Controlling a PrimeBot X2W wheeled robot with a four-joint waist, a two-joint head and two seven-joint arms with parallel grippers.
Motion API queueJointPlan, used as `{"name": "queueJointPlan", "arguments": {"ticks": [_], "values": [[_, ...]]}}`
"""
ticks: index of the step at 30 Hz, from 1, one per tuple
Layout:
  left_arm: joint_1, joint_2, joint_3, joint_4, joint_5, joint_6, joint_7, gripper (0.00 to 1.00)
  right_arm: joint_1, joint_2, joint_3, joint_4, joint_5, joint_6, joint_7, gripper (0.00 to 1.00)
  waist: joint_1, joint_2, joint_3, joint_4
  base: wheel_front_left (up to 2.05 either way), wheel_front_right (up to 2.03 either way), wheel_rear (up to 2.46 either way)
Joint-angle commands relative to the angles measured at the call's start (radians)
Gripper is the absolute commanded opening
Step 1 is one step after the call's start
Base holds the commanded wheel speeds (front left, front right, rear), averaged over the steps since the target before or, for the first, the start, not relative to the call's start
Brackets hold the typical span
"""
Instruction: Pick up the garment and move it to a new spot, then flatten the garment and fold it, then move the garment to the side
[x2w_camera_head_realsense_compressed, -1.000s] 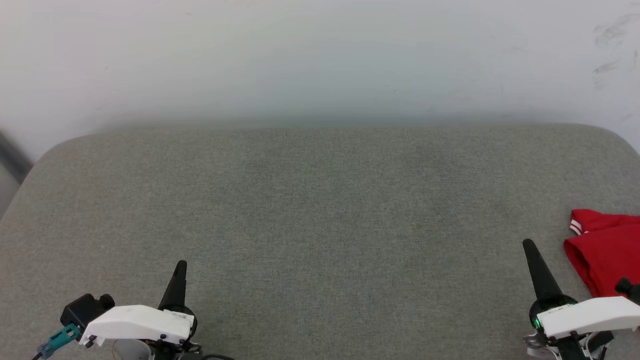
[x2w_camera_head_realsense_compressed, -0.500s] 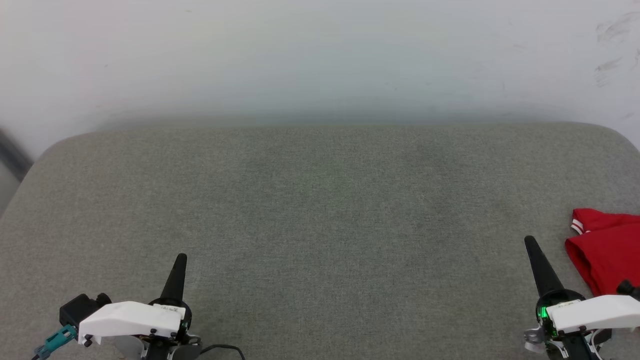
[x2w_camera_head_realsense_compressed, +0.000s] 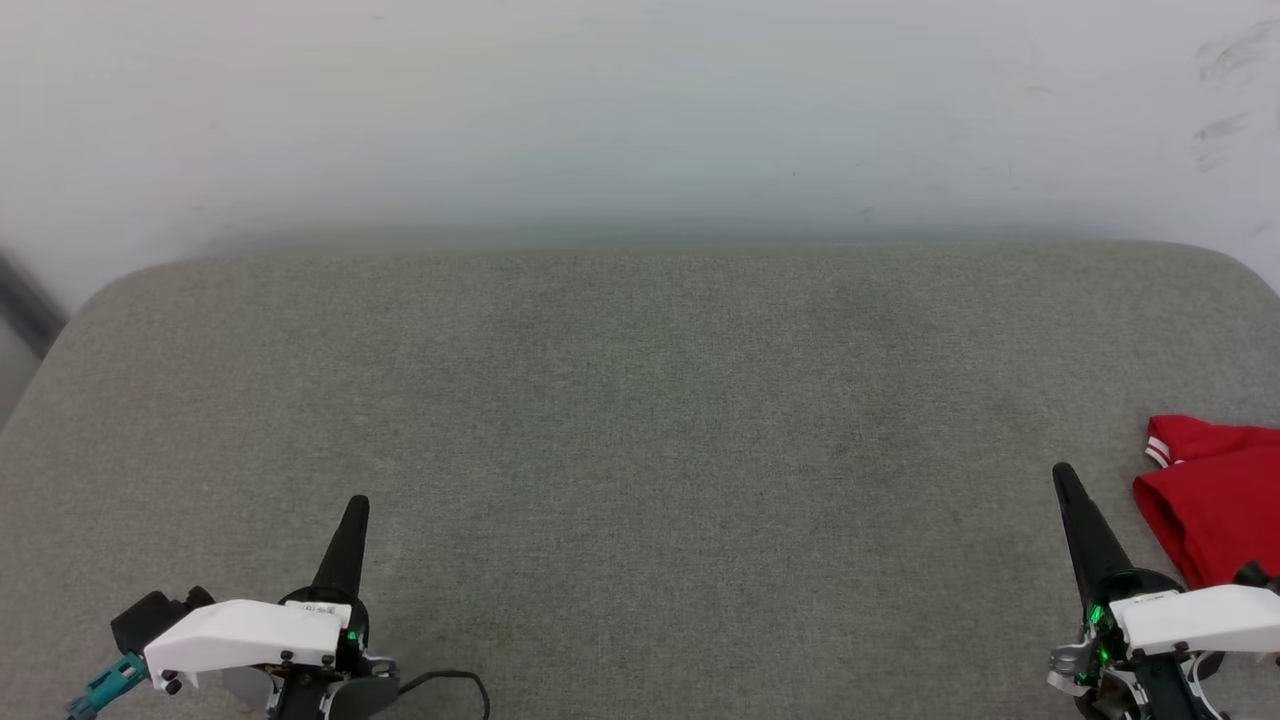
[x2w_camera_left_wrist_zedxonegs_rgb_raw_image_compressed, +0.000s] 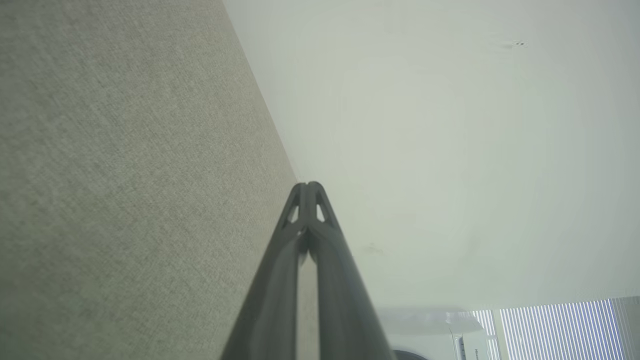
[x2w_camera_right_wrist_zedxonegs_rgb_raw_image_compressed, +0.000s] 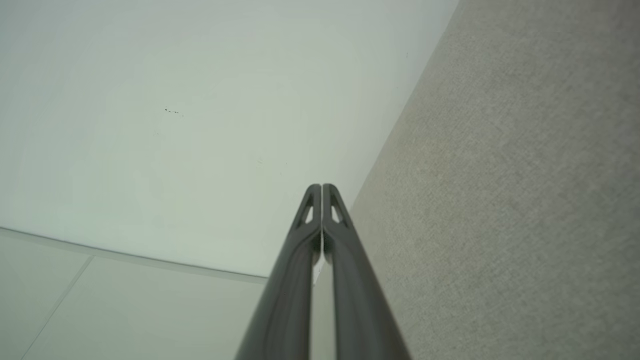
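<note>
One grey cushioned surface (x2w_camera_head_realsense_compressed: 640, 400) spreads ahead of both claws. One red garment (x2w_camera_head_realsense_compressed: 1215, 500) lies on it just right of the right gripper (x2w_camera_head_realsense_compressed: 1064, 475), perhaps folded; the frame edge cuts it off. Two claws, that one and the left gripper (x2w_camera_head_realsense_compressed: 356, 505), both pinched closed and holding nothing.

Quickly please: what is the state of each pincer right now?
Left pincer: closed, holding nothing.
Right pincer: closed, holding nothing; the garment lies beside it, untouched.
</note>
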Motion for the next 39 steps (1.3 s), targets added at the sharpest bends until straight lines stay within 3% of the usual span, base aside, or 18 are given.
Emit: {"name": "queueJointPlan", "arguments": {"ticks": [1,39], "values": [[-0.019,-0.002,0.008,-0.002,-0.015,-0.009,0.007,0.0,-0.021,0.002,-0.002,0.0,0.02,0.0,0.001,0.0,0.0,0.0,0.0,0.0,0.0,0.0,0.0],[-0.035,-0.051,0.085,0.009,-0.209,-0.066,0.072,0.0,-0.054,0.003,-0.013,0.053,0.28,0.0,0.018,0.0,0.0,0.0,0.014,0.005,0.0,0.0,0.0]]}}
